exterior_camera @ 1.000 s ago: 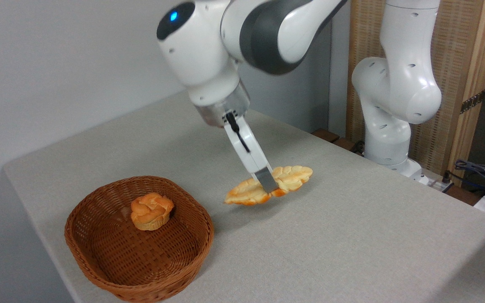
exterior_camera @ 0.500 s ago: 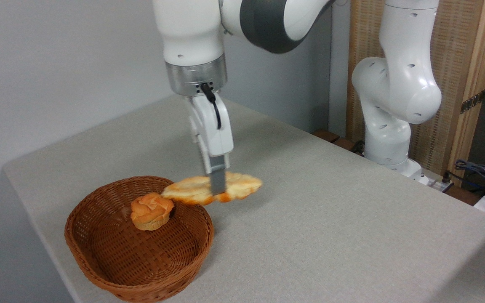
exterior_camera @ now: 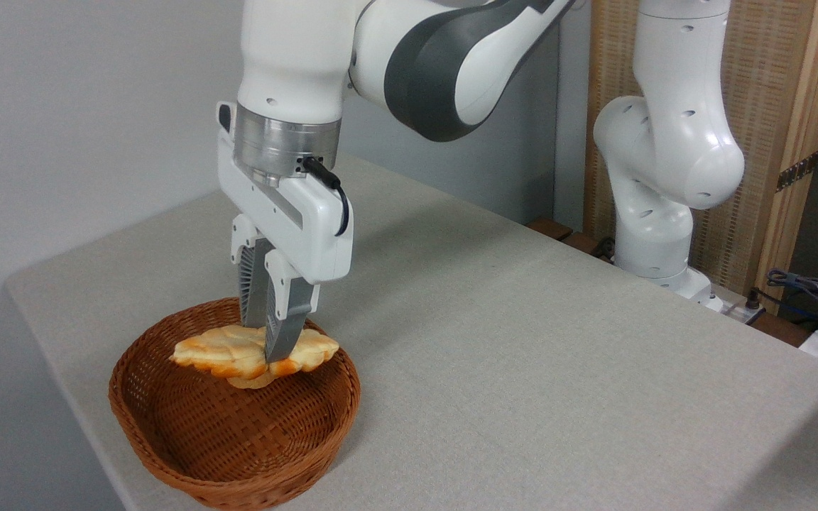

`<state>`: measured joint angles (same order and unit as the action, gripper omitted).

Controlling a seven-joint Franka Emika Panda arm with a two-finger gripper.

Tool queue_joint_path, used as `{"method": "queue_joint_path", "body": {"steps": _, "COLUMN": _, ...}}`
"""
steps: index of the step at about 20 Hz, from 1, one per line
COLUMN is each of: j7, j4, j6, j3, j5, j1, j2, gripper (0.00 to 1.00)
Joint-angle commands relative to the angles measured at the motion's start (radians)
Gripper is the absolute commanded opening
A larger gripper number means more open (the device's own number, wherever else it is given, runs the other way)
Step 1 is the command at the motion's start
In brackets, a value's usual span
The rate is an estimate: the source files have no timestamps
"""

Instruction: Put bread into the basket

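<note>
1. Wicker, brown and thick-rimmed, the basket (exterior_camera: 167,433) sits near the front left corner of the grey counter (exterior_camera: 522,355)
2. Held over the back half of the basket, the bread (exterior_camera: 221,351) is a long flat loaf, pale golden with browner lobed edges; it lies roughly level, its right end close to the rim on that side
3. Pointing down at a slight tilt from the white arm (exterior_camera: 409,57), the pincer (exterior_camera: 267,355) is clamped on the bread near its middle; the nearer finger (exterior_camera: 285,323) crosses in front of the loaf and the other stands behind it
4. Whether the loaf touches the basket floor cannot be told; it appears to hang above the weave
5. Just under the loaf a small piece of a rounded bun (exterior_camera: 251,382) shows, orange-brown and mostly hidden by the bread; whether the two touch cannot be told
6. Front and left parts of the basket floor are bare weave
7. At the right, the arm's white base column (exterior_camera: 664,177) stands at the far edge of the counter before a wooden slatted panel (exterior_camera: 778,106)
8. Dark cables (exterior_camera: 806,287) lie at the far right edge
</note>
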<state>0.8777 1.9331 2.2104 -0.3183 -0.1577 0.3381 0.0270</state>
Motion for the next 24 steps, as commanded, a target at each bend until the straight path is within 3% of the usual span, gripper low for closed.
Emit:
{"method": "queue_joint_path", "body": {"steps": 1, "j7": -0.022, "j4": -0.011, "j6": 0.014, "j3": -0.002, "j5": -0.016, "j1": 0.007, "j2": -0.007, "gripper": 1.0}}
{"method": "queue_joint_path", "body": {"steps": 17, "j7": -0.035, "j4": -0.011, "j6": -0.004, "j3": -0.004, "j5": -0.014, "j1": 0.009, "j2": 0.001, "gripper": 1.0}}
{"method": "queue_joint_path", "body": {"steps": 23, "j7": -0.036, "j4": -0.014, "j6": -0.17, "j3": -0.01, "j5": -0.003, "j1": 0.001, "j2": 0.037, "gripper": 1.0}}
{"method": "queue_joint_path", "body": {"steps": 24, "j7": -0.036, "j4": -0.016, "j6": -0.204, "j3": -0.012, "j5": 0.019, "j1": 0.001, "j2": 0.05, "gripper": 1.0}}
